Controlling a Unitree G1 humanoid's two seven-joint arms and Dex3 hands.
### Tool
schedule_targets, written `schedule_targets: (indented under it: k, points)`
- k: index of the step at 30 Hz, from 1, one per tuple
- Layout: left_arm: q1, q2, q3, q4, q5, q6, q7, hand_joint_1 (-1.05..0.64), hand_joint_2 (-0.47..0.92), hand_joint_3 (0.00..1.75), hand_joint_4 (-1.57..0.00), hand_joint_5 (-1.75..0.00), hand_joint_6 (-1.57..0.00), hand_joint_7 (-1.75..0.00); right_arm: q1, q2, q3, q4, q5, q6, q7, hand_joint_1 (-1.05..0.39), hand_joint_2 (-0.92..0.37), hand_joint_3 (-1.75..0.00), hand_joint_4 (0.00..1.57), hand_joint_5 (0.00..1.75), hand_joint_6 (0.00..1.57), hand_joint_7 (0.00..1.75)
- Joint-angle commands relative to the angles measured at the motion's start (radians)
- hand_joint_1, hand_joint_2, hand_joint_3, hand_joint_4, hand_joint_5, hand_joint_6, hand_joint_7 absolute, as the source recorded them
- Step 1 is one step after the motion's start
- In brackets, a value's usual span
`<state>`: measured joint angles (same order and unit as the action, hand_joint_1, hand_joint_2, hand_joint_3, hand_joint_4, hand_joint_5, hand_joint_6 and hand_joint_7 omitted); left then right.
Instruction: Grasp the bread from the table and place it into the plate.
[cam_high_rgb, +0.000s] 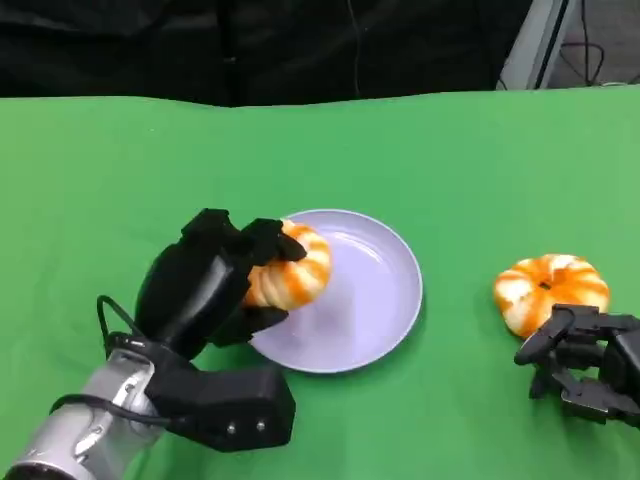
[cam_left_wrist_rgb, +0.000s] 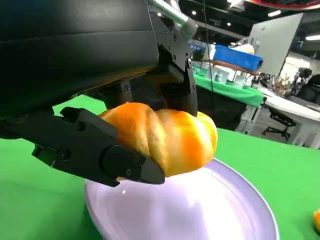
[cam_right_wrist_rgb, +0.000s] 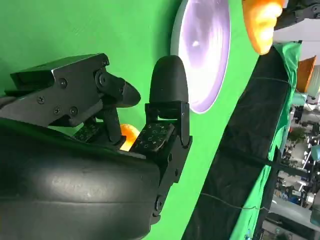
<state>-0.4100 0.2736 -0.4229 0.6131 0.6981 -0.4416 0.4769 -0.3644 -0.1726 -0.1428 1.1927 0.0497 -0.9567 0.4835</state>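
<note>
Gripped in the left robot hand (cam_high_rgb: 215, 285), the twisted bread roll (cam_high_rgb: 290, 268) hangs over the near-left rim of the lilac plate (cam_high_rgb: 375, 300), so it should travel further toward the plate's middle before the fingers part.

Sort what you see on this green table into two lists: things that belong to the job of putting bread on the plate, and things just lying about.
Belongs to the job:
- bread, held by the left hand above the plate's rim
- plate, lilac
- second bread, on the cloth by the right hand

Just lying about:
- green table cloth
- black backdrop behind the table
</note>
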Motion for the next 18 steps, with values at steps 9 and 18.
schedule_targets:
  k: [9, 18]
  points:
    - [-0.03, -0.031, -0.019, 0.048, 0.02, -0.015, 0.0, -0.14, 0.92, 0.36, -0.45, -1.61, -0.62, -1.11, 0.003, -0.021, -0.009, -0.003, 0.009, -0.008, -0.005, 0.11, -0.76, -0.74, 0.92, 1.36, 0.98, 0.95]
    - [-0.076, -0.063, -0.04, 0.128, 0.029, -0.046, 0.01, -0.12, 0.92, 0.31, -0.45, -1.6, -0.61, -1.16, 0.005, -0.021, -0.006, -0.002, 0.003, -0.015, -0.009, 0.1, -0.76, -0.72, 0.91, 1.35, 0.97, 0.94]
